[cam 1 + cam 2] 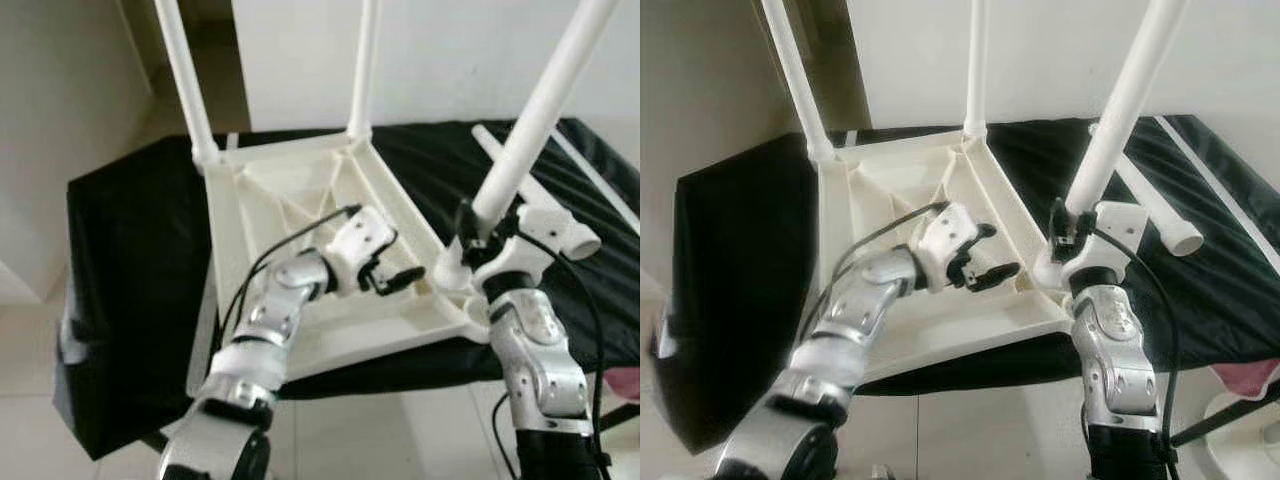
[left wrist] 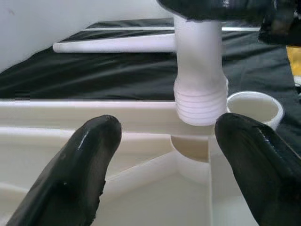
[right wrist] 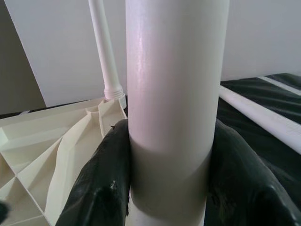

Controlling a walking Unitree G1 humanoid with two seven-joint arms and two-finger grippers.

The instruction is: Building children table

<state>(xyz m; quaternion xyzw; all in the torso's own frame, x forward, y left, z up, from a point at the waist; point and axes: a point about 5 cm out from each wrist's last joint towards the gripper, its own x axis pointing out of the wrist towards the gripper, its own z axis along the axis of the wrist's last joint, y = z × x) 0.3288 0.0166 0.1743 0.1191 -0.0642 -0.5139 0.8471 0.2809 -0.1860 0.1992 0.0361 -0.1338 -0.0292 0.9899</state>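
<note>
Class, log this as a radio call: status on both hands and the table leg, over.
Right hand shut on third leg, threaded end just beside corner socket. Left hand open over upturned tabletop. Spare leg lying alongside.

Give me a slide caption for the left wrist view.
Open left gripper facing the corner socket as the threaded table leg hangs just beside it.

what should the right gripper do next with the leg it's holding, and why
Probably shift the leg sideways over the socket, lower it and twist it in. The right gripper is shut on it, and its threaded end hangs just beside the open corner socket of the upturned tabletop, not yet seated. The left gripper hovers open beside it.
</note>
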